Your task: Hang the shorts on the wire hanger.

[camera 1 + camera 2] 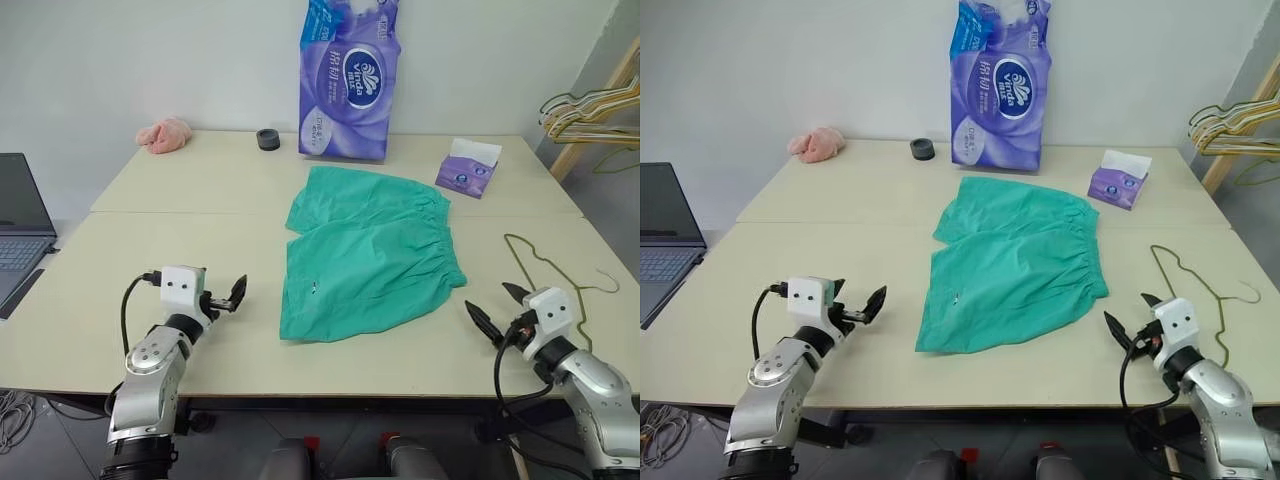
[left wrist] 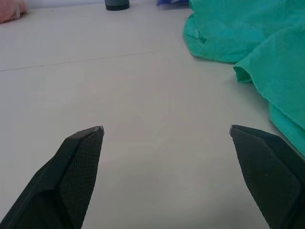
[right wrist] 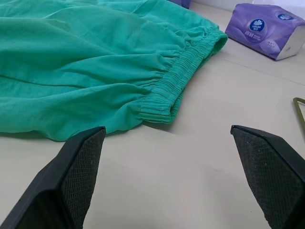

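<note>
The teal-green shorts (image 1: 370,250) lie flat in the middle of the table, gathered waistband toward the right, hems toward the left. The thin olive wire hanger (image 1: 507,238) lies flat on the table to the right of the shorts, its hook pointing at the right edge. My left gripper (image 1: 226,294) hovers open near the table's front edge, left of the shorts, with bare table between its fingers (image 2: 81,157). My right gripper (image 1: 498,308) is open near the front right, between the waistband (image 3: 167,90) and the hanger, holding nothing.
A tall purple tissue pack (image 1: 350,80), a black tape roll (image 1: 268,139) and a pink cloth lump (image 1: 165,135) sit at the back. A small purple tissue box (image 1: 468,168) is back right. A laptop (image 1: 20,225) stands at left. More hangers (image 1: 590,110) hang beyond the table's right edge.
</note>
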You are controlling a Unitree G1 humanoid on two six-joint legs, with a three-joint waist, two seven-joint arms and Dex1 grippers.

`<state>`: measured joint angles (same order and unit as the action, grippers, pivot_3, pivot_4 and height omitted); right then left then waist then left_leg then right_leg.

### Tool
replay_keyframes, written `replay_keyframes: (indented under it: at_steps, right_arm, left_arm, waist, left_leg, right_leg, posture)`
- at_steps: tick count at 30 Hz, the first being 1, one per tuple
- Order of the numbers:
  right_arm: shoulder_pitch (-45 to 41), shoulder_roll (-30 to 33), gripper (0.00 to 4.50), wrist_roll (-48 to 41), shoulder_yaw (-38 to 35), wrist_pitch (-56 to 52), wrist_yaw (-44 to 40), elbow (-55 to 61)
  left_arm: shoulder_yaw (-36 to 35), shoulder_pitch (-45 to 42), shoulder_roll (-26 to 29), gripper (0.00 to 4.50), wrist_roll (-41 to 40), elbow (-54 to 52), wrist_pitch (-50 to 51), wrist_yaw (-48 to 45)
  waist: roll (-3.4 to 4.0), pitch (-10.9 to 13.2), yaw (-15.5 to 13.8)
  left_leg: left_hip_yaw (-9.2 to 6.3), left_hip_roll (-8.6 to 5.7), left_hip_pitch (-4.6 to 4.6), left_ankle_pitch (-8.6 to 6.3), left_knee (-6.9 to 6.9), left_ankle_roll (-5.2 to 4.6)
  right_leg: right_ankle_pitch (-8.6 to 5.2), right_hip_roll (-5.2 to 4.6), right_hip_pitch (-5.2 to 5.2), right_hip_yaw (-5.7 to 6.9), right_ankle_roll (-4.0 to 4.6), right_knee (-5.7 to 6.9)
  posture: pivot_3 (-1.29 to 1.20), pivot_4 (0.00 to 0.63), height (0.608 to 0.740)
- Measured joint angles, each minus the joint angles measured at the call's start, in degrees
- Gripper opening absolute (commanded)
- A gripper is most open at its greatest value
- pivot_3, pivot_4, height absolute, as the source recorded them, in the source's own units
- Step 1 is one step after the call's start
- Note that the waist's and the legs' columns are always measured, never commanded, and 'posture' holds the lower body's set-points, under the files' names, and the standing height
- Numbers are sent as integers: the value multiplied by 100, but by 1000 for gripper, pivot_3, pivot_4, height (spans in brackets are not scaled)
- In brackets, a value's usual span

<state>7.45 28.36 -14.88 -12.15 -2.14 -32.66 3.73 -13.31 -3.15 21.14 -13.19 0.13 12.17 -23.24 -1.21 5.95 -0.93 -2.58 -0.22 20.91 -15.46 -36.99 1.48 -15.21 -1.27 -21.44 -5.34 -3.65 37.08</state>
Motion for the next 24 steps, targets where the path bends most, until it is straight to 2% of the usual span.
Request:
replay_keyframes:
  at_steps: [19,24]
  right_arm:
    - [-24,-46,4480,29,15,60,-2,-7]
    - [-30,-7,4480,55,31,87,-61,-17]
  left_arm:
    - [56,55,163,4500,52,-7,-164,-231]
    - [17,142,193,4500,-322,-175,-231,-647]
  waist:
    - [0,0,-1]
    - [1,0,1]
  left_leg:
    - [0,0,0,0,-1,0]
    - [3,1,0,0,0,0]
  right_leg:
    - [1,0,1,0,1,1]
    - [1,0,0,-2,2,1]
  posture:
    - [91,61,740]
    - [68,60,740]
